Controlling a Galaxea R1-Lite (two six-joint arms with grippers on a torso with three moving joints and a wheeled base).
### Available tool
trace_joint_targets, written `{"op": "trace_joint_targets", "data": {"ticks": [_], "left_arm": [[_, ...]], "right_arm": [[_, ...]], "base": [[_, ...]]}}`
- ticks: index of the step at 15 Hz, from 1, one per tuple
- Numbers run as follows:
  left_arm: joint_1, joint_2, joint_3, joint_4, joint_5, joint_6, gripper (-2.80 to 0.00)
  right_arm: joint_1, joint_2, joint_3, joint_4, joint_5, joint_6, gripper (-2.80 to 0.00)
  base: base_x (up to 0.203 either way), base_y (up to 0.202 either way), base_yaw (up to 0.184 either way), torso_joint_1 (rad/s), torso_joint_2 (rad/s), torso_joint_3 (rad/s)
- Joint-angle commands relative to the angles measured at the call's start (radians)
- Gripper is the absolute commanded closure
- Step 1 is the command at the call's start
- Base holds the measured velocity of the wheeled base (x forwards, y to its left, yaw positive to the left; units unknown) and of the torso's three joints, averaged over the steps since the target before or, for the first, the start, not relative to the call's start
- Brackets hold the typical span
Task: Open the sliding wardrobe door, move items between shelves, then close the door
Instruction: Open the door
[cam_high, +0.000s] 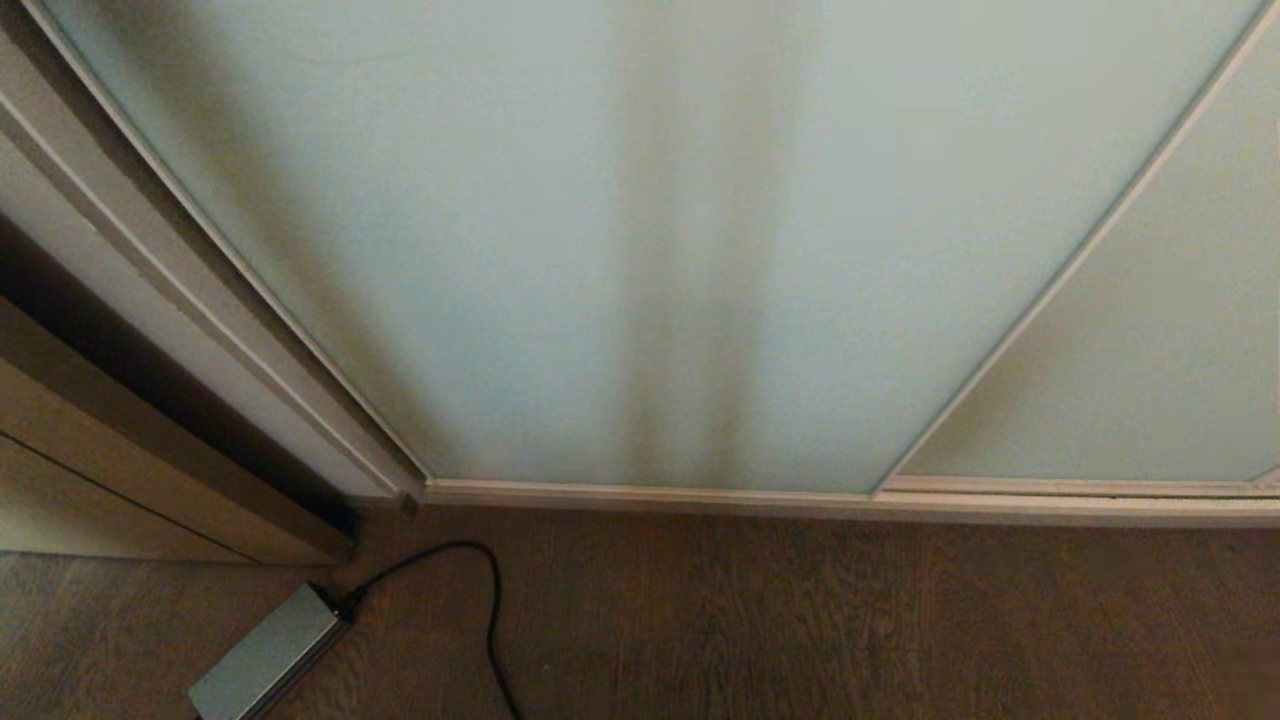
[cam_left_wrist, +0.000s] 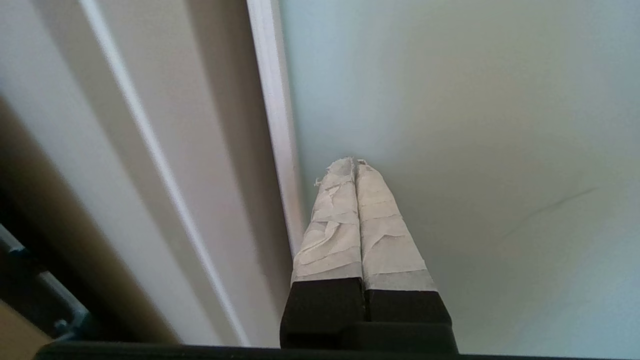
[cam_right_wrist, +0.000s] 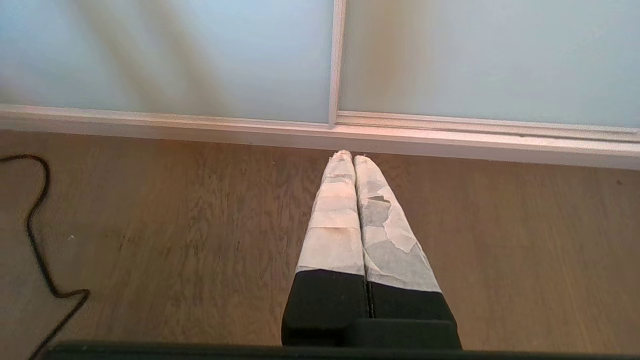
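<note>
The sliding wardrobe door, a pale mint frosted glass panel in a slim cream frame, fills the head view and stands closed. A second like panel overlaps it on the right. In the left wrist view my left gripper is shut with nothing in it, its taped tips close to the glass just beside the door's cream side frame. My right gripper is shut and empty, hanging over the wood floor near the bottom track. Neither arm shows in the head view. The items and shelves are hidden behind the doors.
A grey power brick with a black cable lies on the dark wood floor at the lower left. An off-white wardrobe side wall and a tan panel stand left of the door. The cable also shows in the right wrist view.
</note>
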Motion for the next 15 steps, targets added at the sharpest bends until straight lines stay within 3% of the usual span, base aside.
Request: {"op": "trace_joint_targets", "data": {"ticks": [1, 3, 7, 10, 15], "left_arm": [[-0.033, -0.045, 0.009, 0.001, 0.007, -0.001, 0.0], [-0.078, -0.104, 0.031, 0.005, 0.013, 0.001, 0.0], [-0.084, -0.204, 0.027, 0.055, 0.038, 0.009, 0.0], [-0.083, -0.207, 0.011, 0.044, 0.165, 0.053, 0.0], [-0.049, -0.146, 0.011, 0.041, 0.227, 0.061, 0.0]], "right_arm": [[-0.001, 0.0, 0.0, 0.0, 0.0, 0.0, 0.0], [-0.001, 0.0, 0.002, 0.0, 0.0, 0.0, 0.0], [-0.001, 0.0, 0.0, 0.0, 0.0, 0.0, 0.0], [-0.001, 0.0, 0.001, 0.0, 0.0, 0.0, 0.0], [-0.001, 0.0, 0.001, 0.0, 0.0, 0.0, 0.0]], "base": [[0.0, 0.0, 0.0, 0.0, 0.0, 0.0], [0.0, 0.0, 0.0, 0.0, 0.0, 0.0], [0.0, 0.0, 0.0, 0.0, 0.0, 0.0], [0.0, 0.0, 0.0, 0.0, 0.0, 0.0], [0.0, 0.0, 0.0, 0.0, 0.0, 0.0]]}}
